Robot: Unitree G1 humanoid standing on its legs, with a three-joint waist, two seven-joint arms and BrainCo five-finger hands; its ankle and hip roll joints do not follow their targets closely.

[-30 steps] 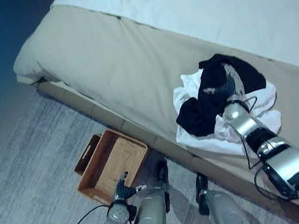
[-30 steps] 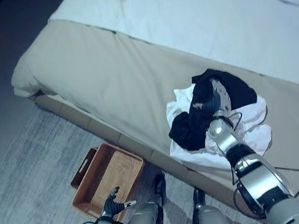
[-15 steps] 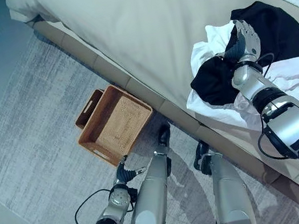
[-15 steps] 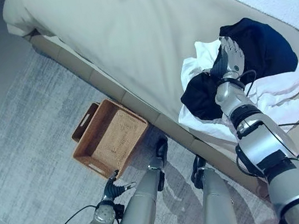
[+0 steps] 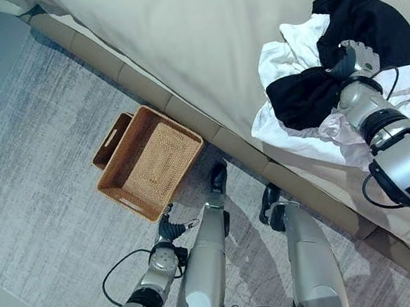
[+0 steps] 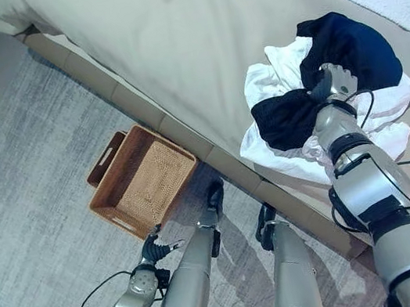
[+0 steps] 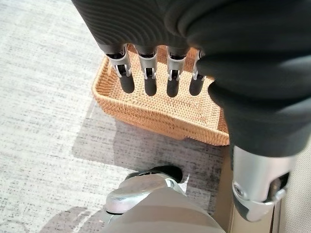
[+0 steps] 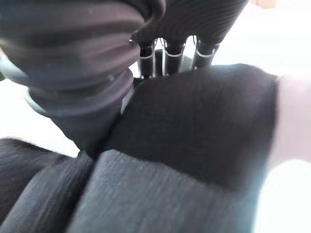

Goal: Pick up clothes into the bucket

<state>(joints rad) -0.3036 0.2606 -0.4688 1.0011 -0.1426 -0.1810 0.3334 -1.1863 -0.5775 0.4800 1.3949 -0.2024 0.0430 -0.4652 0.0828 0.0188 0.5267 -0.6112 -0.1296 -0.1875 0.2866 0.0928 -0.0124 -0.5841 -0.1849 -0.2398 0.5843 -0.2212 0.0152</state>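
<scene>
A heap of clothes lies near the bed's edge: white garments [image 5: 284, 60] with a black garment [image 5: 302, 96] bunched on top and more black cloth [image 5: 368, 17] behind. My right hand [image 5: 356, 62] rests on the heap with its fingers curled down into the black garment [image 8: 194, 126]; the fingertips are buried in the fabric. The brown wicker basket [image 5: 147, 164] stands on the rug beside the bed, with nothing in it. My left hand [image 5: 167, 232] hangs low over the rug close to the basket [image 7: 160, 107], its fingers [image 7: 148, 73] straight and holding nothing.
The bed [image 5: 192, 36] with a beige cover runs diagonally across the upper part of the view; its base edge [image 5: 183, 117] passes just behind the basket. A grey patterned rug [image 5: 26, 177] covers the floor.
The camera has shifted. My right hand's fingers, flat and spread over the heap half a second ago, have curled down into the black garment. The left hand has stayed by the basket.
</scene>
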